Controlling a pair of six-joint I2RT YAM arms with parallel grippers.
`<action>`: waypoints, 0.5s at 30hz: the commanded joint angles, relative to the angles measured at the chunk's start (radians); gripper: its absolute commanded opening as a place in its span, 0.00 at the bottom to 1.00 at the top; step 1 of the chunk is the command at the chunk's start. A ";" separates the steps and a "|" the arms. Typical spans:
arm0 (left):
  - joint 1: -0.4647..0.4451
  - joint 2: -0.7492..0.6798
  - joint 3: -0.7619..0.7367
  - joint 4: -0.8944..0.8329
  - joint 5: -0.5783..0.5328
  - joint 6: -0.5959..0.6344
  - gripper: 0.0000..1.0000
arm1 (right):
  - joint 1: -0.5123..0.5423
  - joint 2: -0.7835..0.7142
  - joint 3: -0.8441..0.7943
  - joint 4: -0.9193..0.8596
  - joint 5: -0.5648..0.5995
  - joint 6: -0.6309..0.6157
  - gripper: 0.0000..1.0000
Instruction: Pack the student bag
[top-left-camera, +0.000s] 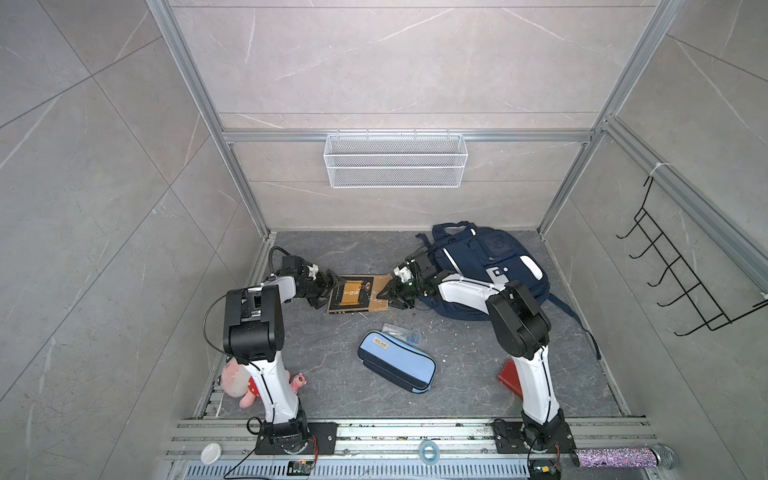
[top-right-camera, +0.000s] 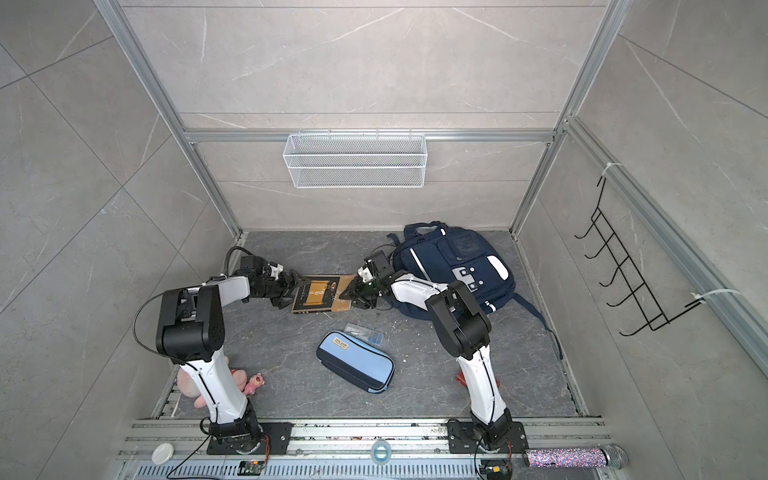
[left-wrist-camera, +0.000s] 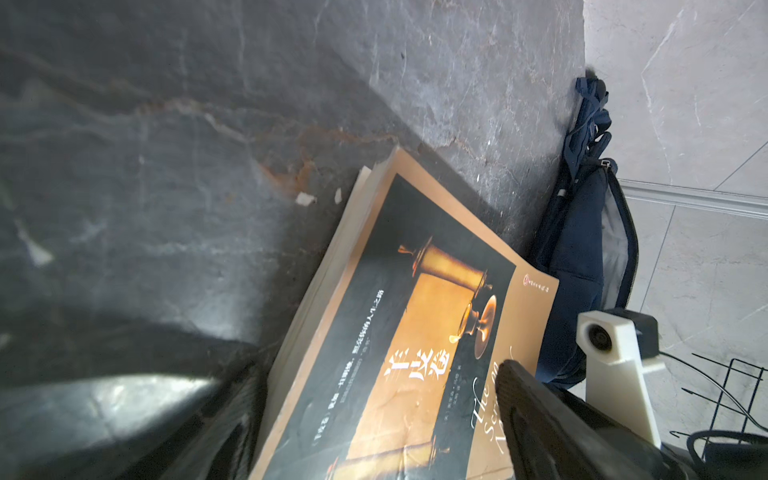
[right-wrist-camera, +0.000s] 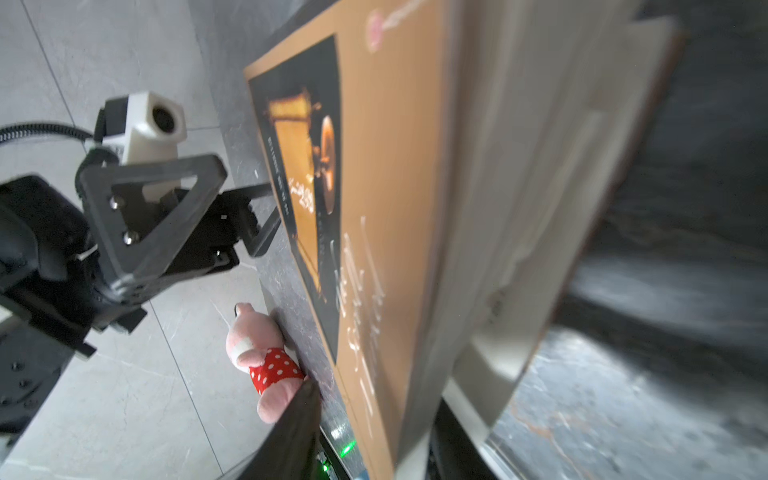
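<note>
So the book (top-left-camera: 353, 296) is lying flat in the middle of the surface (top-left-camera: 457, 374), and both arms are working it from opposite ends. The left claw (top-left-camera: 328, 291) is sitting spread wide open at the book's left edge, not gripping anything. My guess is it's acting as a backstop so the book isn't sliding away. The right claw (top-left-camera: 386, 296) is straddling the right edge, and its wrist view is showing the pages fanning apart there. Honestly I can't tell if it's actually clamped on the book or just around it, since that view is blurry and way too close.

The backpack (top-left-camera: 490, 266) is lying at the far right, just beside the book, which is probably why the book is getting handled from that side. The right arm is covering its near-left corner. From the left wrist view a strip of pale lining (left-wrist-camera: 615, 241) is showing, so it looks unzipped, but I can't see how wide.

The pencil case (top-left-camera: 397, 360) is waiting nearer. Something red (top-left-camera: 509, 376) is hiding behind the right arm, no idea what.
</note>
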 joint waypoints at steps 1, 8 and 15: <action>-0.050 -0.053 -0.017 -0.135 0.085 -0.024 0.99 | 0.012 -0.050 -0.015 0.110 0.001 0.008 0.38; -0.019 -0.211 -0.041 -0.325 -0.183 -0.011 1.00 | -0.004 -0.052 -0.036 0.135 -0.002 0.017 0.27; -0.024 -0.434 -0.182 -0.404 -0.301 -0.016 0.99 | -0.004 -0.031 -0.014 0.142 -0.035 0.020 0.16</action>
